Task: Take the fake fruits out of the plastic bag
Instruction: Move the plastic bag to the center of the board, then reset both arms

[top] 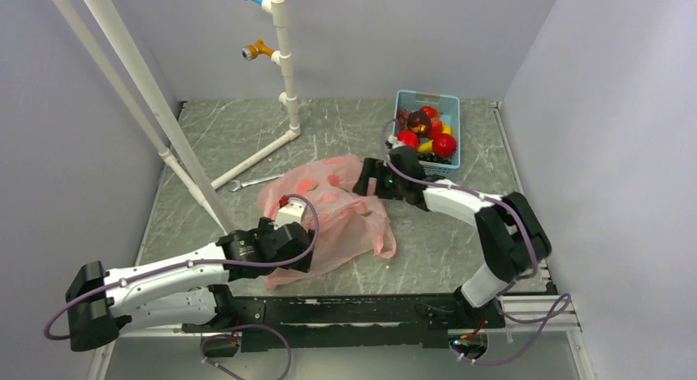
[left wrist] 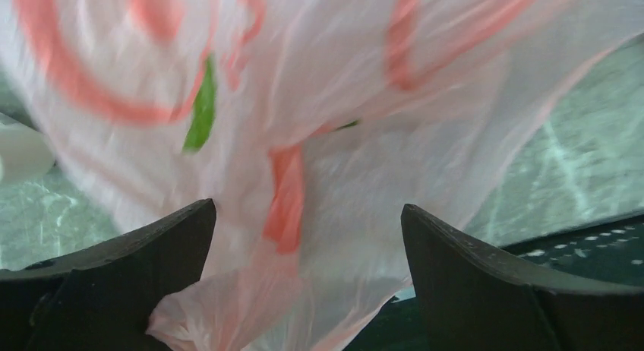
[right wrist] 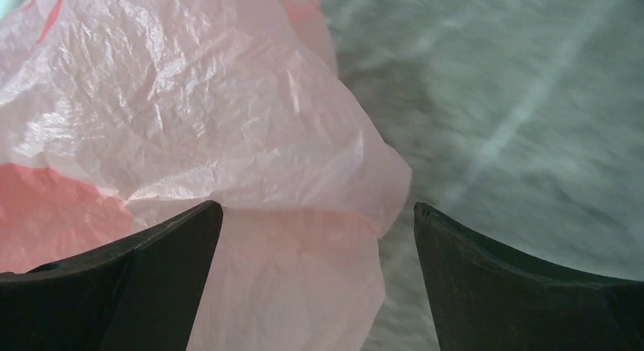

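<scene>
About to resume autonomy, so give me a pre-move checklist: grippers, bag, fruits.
1. Left gripper open, plastic bag film between its jaws: ok.
2. Right gripper open, bag edge between its jaws: ok.
3. Bag emptied of fruit: ok; it lies rumpled and low, no lumps in it.
4. Fake fruits piled in the blue basket: ok.
5. Wrench lies off the bag's far left edge, apart from both arms: ok.
</scene>
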Action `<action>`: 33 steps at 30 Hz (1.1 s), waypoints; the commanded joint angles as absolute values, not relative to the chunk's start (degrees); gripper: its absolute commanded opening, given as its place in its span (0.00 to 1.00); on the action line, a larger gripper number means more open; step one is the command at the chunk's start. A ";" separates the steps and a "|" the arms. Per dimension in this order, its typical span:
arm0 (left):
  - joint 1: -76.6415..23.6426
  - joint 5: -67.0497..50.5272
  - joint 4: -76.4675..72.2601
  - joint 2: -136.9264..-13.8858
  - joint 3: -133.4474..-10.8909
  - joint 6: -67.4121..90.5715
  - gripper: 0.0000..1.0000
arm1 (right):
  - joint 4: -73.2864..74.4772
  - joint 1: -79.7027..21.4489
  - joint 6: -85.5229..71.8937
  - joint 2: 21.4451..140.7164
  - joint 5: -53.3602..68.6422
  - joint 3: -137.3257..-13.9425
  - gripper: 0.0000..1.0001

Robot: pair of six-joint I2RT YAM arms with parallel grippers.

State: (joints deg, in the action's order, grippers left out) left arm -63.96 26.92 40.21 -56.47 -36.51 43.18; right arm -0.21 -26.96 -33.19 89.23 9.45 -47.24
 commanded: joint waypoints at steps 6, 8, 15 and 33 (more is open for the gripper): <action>-63.25 24.69 47.27 -41.25 -47.86 39.82 0.99 | 6.67 -29.60 -29.37 100.00 -1.31 -70.95 0.99; -63.16 23.21 47.34 -36.85 -48.88 39.01 0.99 | 8.37 -29.59 -27.29 97.81 -4.61 -70.89 0.99; -63.11 22.25 46.66 -27.44 -54.99 35.50 0.99 | 13.37 -29.66 -20.19 80.26 -14.33 -66.03 0.99; -63.21 11.92 29.08 -21.31 -64.32 18.69 1.00 | 10.40 -29.60 -12.30 35.80 -16.33 -58.28 1.00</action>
